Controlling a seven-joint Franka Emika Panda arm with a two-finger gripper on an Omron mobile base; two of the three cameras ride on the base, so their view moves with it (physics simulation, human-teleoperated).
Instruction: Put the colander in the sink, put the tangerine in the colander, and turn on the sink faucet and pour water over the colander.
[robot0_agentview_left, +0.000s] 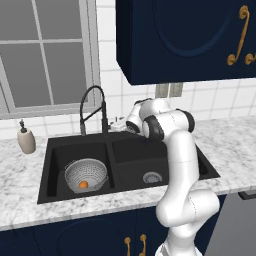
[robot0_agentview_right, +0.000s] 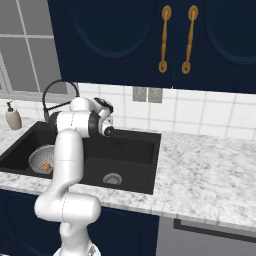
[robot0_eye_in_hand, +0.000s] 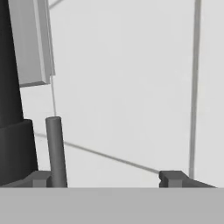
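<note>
The colander (robot0_agentview_left: 86, 175) sits on the floor of the sink's (robot0_agentview_left: 75, 144) left basin, and the tangerine (robot0_agentview_left: 83, 184) lies inside it toward its front wall — both well apart from the arm. The right basin holds just its round silver drain (robot0_agentview_left: 152, 177). At the sink's back edge, by the centre divider, rises the sink faucet (robot0_agentview_left: 93, 109), its spout arched toward the left basin. In the hand view the gripper (robot0_eye_in_hand: 107, 178) faces the white tiled wall with jaws spread wide, gripping nothing; a slim dark rod (robot0_eye_in_hand: 56, 151) (the faucet's lever, apparently) stands just beside the left fingertip (robot0_eye_in_hand: 40, 179). A beige soap dispenser (robot0_agentview_left: 26, 137) stands on the counter left of the sink.
</note>
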